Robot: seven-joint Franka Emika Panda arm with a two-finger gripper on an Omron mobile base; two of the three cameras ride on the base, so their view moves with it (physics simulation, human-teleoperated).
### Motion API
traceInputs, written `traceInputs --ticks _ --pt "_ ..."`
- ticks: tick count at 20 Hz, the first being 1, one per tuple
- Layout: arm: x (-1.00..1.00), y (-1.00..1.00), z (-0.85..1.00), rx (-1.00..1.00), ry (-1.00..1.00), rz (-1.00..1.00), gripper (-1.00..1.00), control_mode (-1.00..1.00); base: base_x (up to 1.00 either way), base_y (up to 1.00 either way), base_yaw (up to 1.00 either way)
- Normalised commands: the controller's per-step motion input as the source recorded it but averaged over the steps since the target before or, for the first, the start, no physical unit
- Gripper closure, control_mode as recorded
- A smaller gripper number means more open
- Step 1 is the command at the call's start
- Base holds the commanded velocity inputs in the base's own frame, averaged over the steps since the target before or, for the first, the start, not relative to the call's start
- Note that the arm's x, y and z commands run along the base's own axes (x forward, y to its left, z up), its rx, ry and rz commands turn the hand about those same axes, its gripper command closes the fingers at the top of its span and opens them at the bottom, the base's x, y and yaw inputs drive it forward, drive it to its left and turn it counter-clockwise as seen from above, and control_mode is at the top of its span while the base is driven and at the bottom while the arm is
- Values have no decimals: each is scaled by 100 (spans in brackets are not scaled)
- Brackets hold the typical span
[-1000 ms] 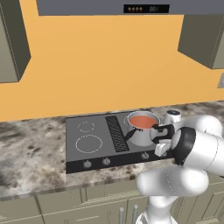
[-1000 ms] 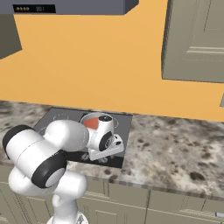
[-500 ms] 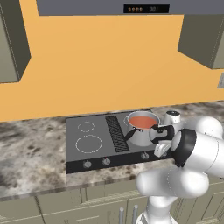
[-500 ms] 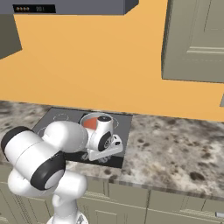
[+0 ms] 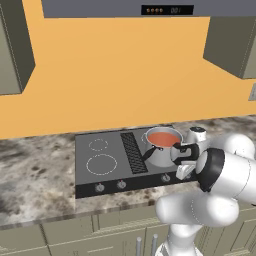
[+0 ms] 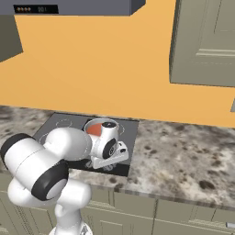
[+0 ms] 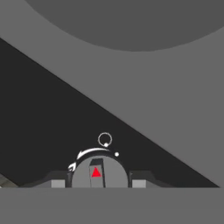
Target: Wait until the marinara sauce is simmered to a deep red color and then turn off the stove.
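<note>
Right base view: white arm covers most of stove [image 6: 131,137] and lower part of marinara sauce [image 6: 95,130]; front knobs mostly hidden. Left base view: hand hides rightmost knob; hood [image 5: 125,7] cut by top edge, display digits too small to read. Hand view: knob [image 7: 99,173] cut at bottom; fingertips [image 7: 57,181] barely clear band.

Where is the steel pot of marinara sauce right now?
In the left base view, the pot sits on the stove's front right burner, just beside the black ribbed centre strip.

Your two base views flank the arm, sharing the stove [image 5: 107,162]; your hand view sits close above a knob [image 7: 99,173].
</note>
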Motion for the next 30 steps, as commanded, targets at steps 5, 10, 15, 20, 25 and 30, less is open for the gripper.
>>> traceInputs --ticks 5,10,15,20,25,30 --pt "0 0 0 0 0 0 100 -100 0 0 0" --pt "0 0 0 0 0 0 100 -100 0 0 0" --pt "0 0 0 0 0 0 100 -100 0 0 0" --pt "0 0 0 0 0 0 100 -100 0 0 0" --pt "0 0 0 0 0 0 100 -100 0 0 0" --pt "0 0 0 0 0 0 100 -100 0 0 0"
